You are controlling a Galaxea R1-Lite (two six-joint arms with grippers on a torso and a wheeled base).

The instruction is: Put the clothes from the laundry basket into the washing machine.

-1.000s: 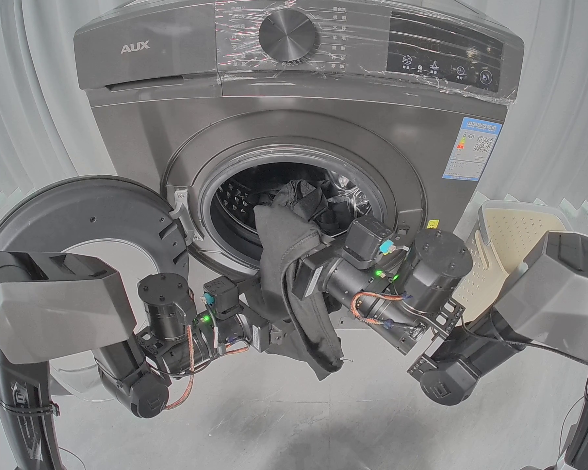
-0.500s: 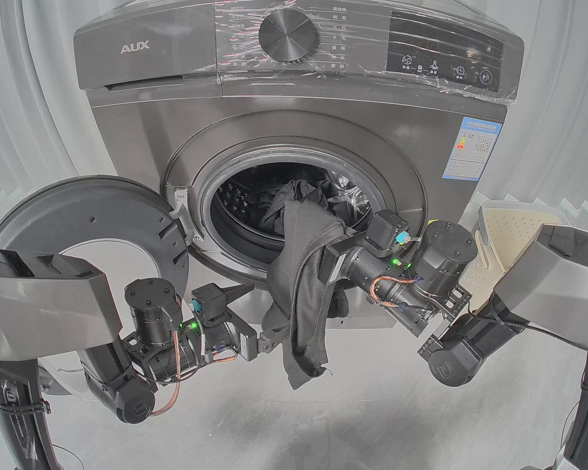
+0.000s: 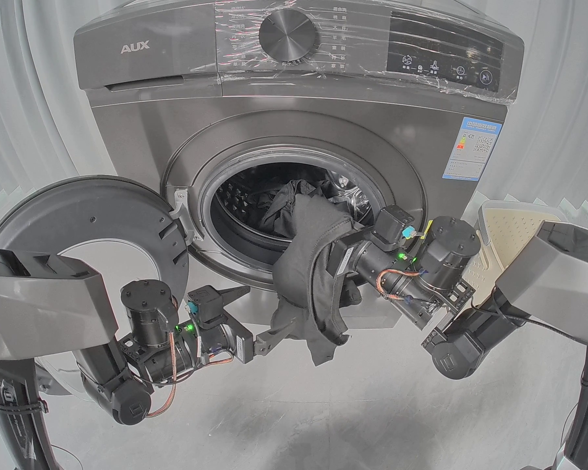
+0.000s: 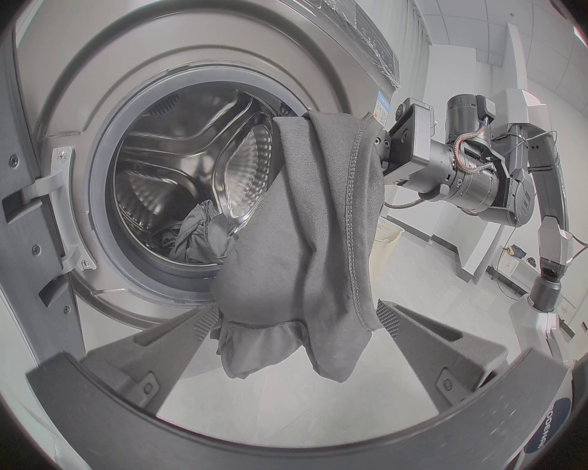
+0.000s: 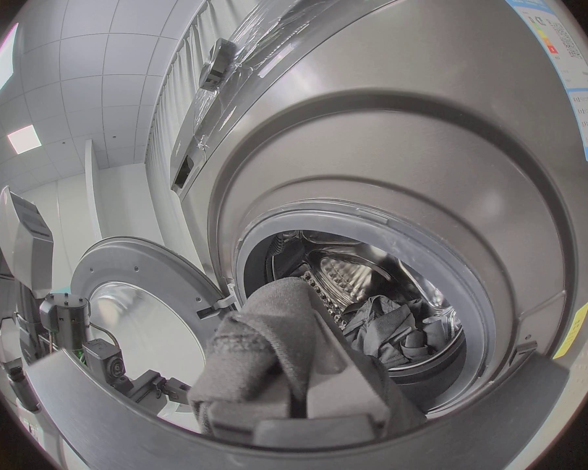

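At the mouth of the washing machine, gripping a dark grey garment with the right gripper, clamped tight on a thick fold of the cloth. Held up just in front of the lower right part of the machine's round opening, draped over the gripper on both sides and hanging down past the bottom rim, clear of the floor. Cannot tell whether its upper end touches anything inside.

Lower and to the left of the opening, spread wide and grasping nothing: left gripper, set on either side of the garment's hanging end, with one fingertip right against the cloth.

Deeper inside the machine, at the bottom of the steel drum, more dark clothes in a crumpled heap. Swung fully open to the left of the machine, round door, hinged at the left edge of the opening. Just beside the machine on its right, partly behind the right arm, cream laundry basket with a perforated wall.

Up on the machine's top panel, large round knob under clear plastic film. On the front, upper right of the opening, blue-edged sticker. Behind the machine, pale pleated curtain.
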